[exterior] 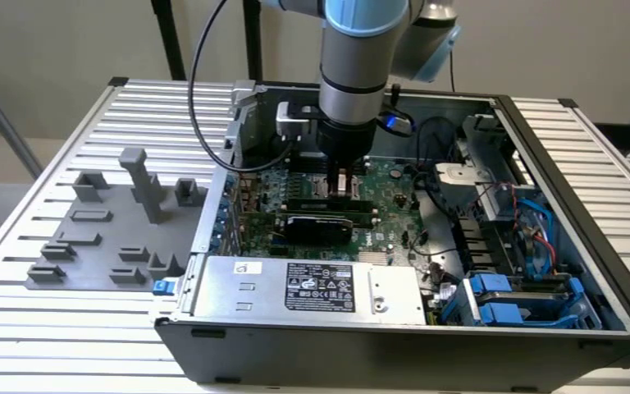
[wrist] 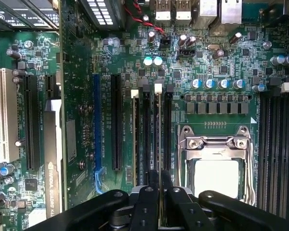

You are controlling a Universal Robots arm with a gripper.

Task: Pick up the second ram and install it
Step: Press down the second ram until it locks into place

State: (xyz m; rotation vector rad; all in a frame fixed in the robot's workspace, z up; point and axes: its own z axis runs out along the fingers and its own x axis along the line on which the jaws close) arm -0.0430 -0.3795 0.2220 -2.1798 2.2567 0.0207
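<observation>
Gripper [wrist: 156, 185] clenched on second ram [wrist: 157, 134], stick over slot beside processor [wrist: 216, 175]; seating step; needs straight, even press.

Exterior high, angled; wrist close above shared motherboard [exterior: 376, 193].

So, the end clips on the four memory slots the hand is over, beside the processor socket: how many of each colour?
White clips: 2
Black clips: 2
Total: 4, on the slot bank where the hand holds the second ram.
</observation>
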